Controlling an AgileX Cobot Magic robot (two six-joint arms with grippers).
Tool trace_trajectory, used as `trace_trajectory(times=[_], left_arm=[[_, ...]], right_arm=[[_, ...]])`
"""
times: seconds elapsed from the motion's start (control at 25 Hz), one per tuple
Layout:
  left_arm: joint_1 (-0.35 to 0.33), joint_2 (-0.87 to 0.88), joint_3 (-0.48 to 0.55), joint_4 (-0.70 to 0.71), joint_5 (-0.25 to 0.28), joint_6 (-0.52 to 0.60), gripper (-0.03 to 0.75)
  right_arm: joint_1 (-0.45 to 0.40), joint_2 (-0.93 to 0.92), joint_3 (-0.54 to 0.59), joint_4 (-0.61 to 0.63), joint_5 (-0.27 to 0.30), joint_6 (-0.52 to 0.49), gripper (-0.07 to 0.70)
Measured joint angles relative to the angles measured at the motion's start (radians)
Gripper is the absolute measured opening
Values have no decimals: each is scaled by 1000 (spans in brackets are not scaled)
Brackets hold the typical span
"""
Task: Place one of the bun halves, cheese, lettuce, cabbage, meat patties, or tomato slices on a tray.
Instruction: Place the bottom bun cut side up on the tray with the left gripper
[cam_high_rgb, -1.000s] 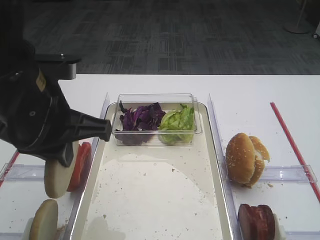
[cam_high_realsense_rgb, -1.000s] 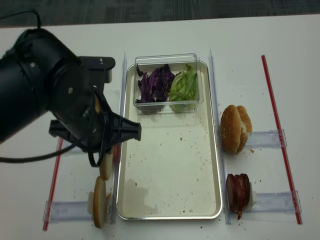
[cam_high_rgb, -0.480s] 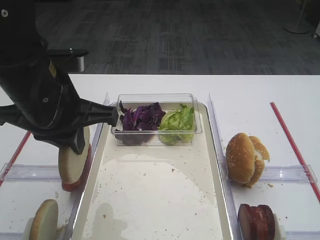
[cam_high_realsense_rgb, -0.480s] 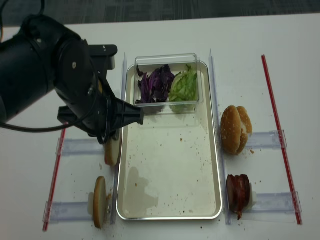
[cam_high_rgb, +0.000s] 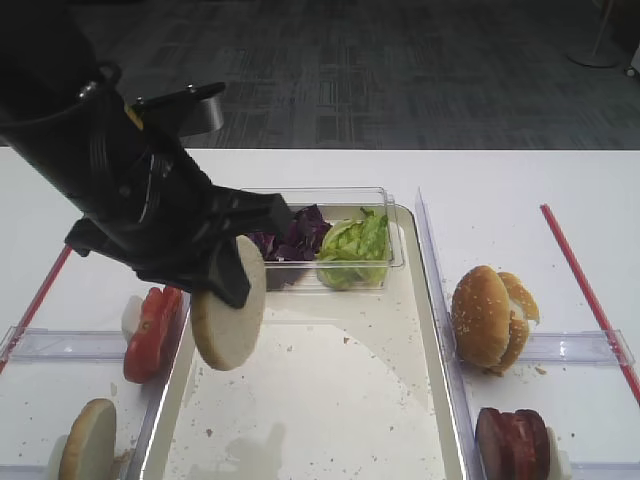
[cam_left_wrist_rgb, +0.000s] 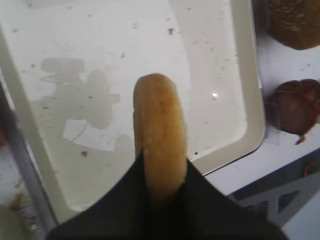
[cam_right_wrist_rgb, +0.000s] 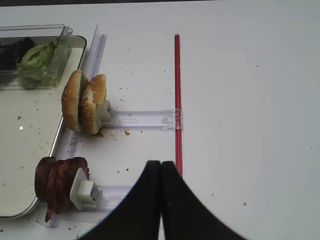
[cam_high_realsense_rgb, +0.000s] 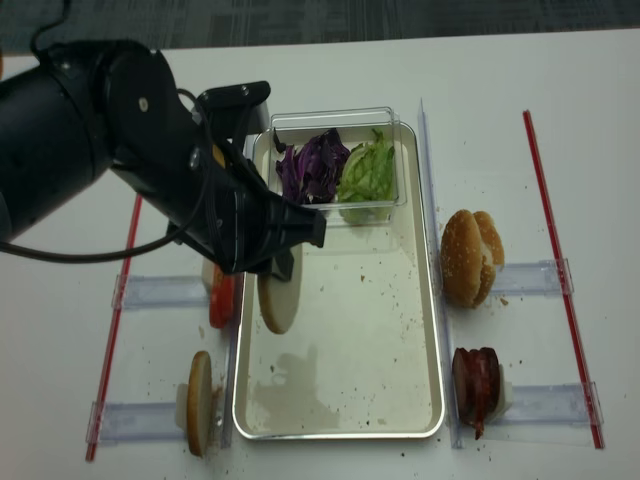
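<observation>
My left gripper (cam_left_wrist_rgb: 160, 167) is shut on a pale bun half (cam_high_rgb: 228, 312), gripping its tan rim (cam_left_wrist_rgb: 159, 125) and holding it on edge. The bun half (cam_high_realsense_rgb: 277, 296) hangs above the left part of the tray (cam_high_rgb: 330, 400), apart from the cream bottom (cam_left_wrist_rgb: 210, 65). Purple cabbage (cam_high_rgb: 297, 235) and green lettuce (cam_high_rgb: 352, 245) lie in a clear box at the tray's far end. Tomato slices (cam_high_rgb: 150, 320) stand left of the tray, meat patties (cam_right_wrist_rgb: 57, 182) to its right. My right gripper (cam_right_wrist_rgb: 161, 164) is part open and empty over the table beside the patties. No cheese is in view.
Sesame buns (cam_high_rgb: 490, 318) stand on a clear rack right of the tray. Another bun half (cam_high_rgb: 85, 440) stands at the near left. Red strips (cam_high_realsense_rgb: 560, 250) run along the table's sides. My left arm (cam_high_realsense_rgb: 120, 150) covers the left side.
My left arm has swung right and lifted, carrying the bun half from beside the tomato slices to above the tray's left part. The right gripper's state is unchanged.
</observation>
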Motion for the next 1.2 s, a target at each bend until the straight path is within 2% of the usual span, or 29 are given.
trace_trajectory(times=[0.16,0.48,0.72,1.2], left_arm=[[0,0,0,-144,-14,122,43],[0,0,0,-344,-60,273,41],[0,38,0,-372,-69,300,41],[0,267,0,-449,-87,406,41]], right_arm=[[0,0,0,0,0,0,364],[0,0,0,0,0,0,364],[0,0,0,0,0,0,364],[0,0,0,0,0,0,364]])
